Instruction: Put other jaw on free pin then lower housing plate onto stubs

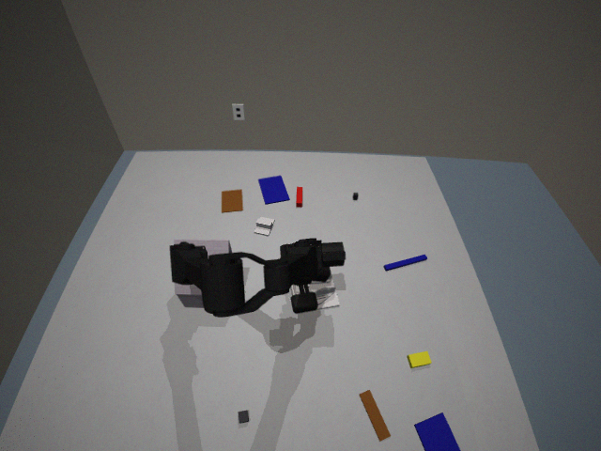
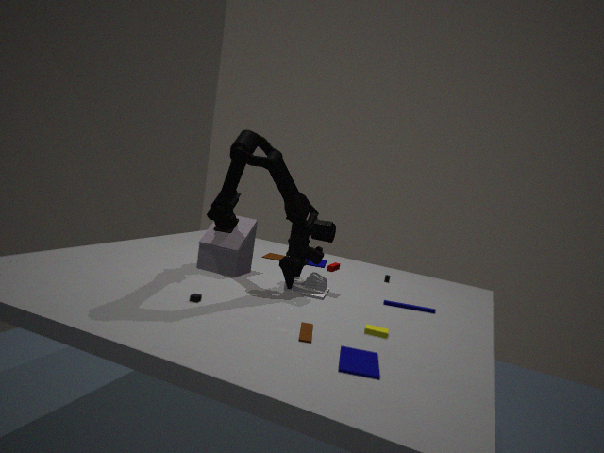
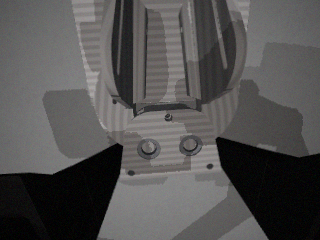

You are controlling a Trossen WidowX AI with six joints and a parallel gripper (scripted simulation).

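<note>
Nearest in the top view, by the near right corner of the table (image 1: 146, 194) (image 2: 146, 341): a blue square (image 1: 437, 431) (image 2: 359, 361), with an orange strip (image 1: 375, 414) (image 2: 306, 332) beside it. Toward the left edge from there, a dark cube (image 1: 243, 416) (image 2: 195, 297); toward the right edge, a yellow block (image 1: 419, 359) (image 2: 376, 331). Farther in, well away from the edges, the black arm (image 1: 222, 286) (image 2: 285, 182) bent down over a pale base (image 1: 330, 302) (image 2: 319, 294) (image 3: 87, 45), its tool (image 1: 304, 286) (image 2: 290, 283) (image 3: 167, 143) clamped on the housing plate (image 3: 170, 159). In the wrist view, two round stub ends in the plate's holes, with both curved jaws side by side just beyond; level fit and gear mesh impossible to tell. Toward the left edge, a mauve pedestal (image 1: 187, 301) (image 2: 224, 258) beneath the arm; nearer the right edge, a blue bar (image 1: 406, 262) (image 2: 409, 306). Beyond, a white bracket (image 1: 264, 224). Toward the far edge, left to right: an orange square (image 1: 232, 200) (image 2: 274, 256), a blue sheet (image 1: 274, 190) (image 2: 317, 265), a red block (image 1: 299, 196) (image 2: 333, 267) and a little black block (image 1: 355, 195) (image 2: 386, 278). Farthest, a wall outlet (image 1: 238, 111).
</note>
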